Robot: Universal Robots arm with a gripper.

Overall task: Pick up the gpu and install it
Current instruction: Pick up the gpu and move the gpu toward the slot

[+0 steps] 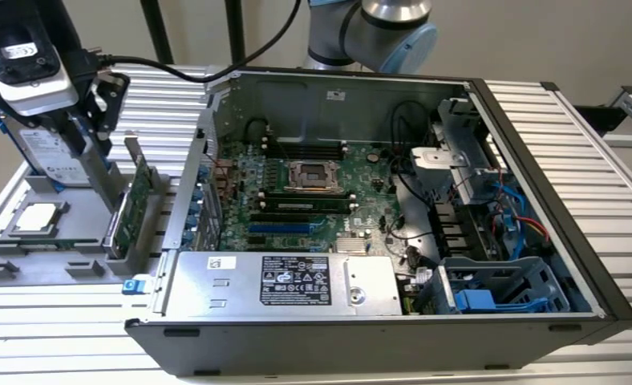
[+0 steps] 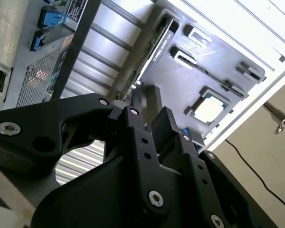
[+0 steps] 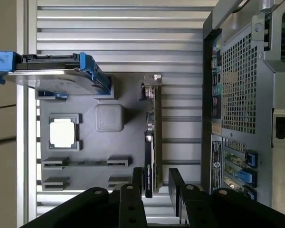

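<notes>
Now the black tool gapes over the thin green gpu — upright in a gray tray.

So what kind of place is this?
Probably a robot lab bench for building computers: a robot arm stands behind an opened computer case, and a grey tray beside it holds loose parts, such as the gpu standing on edge.

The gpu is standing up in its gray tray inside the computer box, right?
Not quite. The gpu does stand up in its gray tray, but the tray sits outside the computer box, beside it on the slatted table. The exterior view shows this.
</notes>
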